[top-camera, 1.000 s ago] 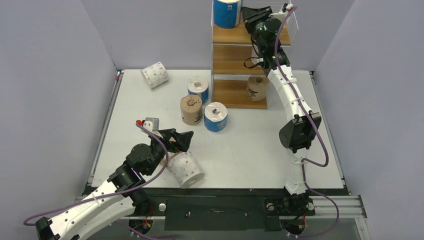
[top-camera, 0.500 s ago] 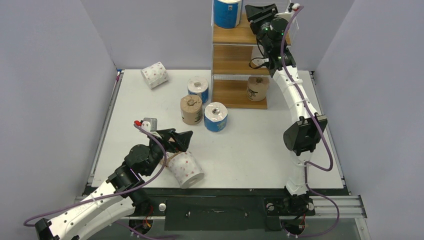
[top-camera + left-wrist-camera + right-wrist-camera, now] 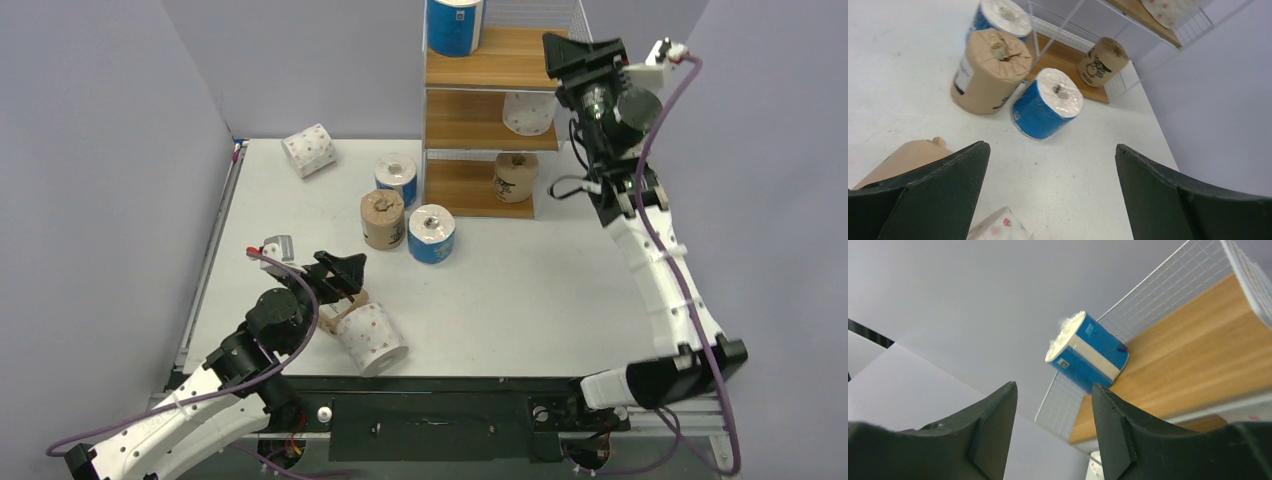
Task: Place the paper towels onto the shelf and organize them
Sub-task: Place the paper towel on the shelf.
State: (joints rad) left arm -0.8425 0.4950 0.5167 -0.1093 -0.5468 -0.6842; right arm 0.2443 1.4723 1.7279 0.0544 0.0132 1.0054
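- While a blue-wrapped roll (image 3: 455,25) tops the tall white-wire, wood-boarded shelf (image 3: 510,65), with a white pink-dotted roll (image 3: 527,112) on its middle tier and a brown kraft roll (image 3: 516,176) on its lowest, the right arm's fingers (image 3: 570,50) hang spread and empty beside the top tier.
- Six more paper towels lie on the table (image 3: 520,300).
- The left arm's fingers (image 3: 345,270), spread and empty, hover over a second dotted roll (image 3: 370,338) and a second kraft roll (image 3: 903,160); a pick-up looks to be in hand.
- Next, they likely must straddle one roll and close.
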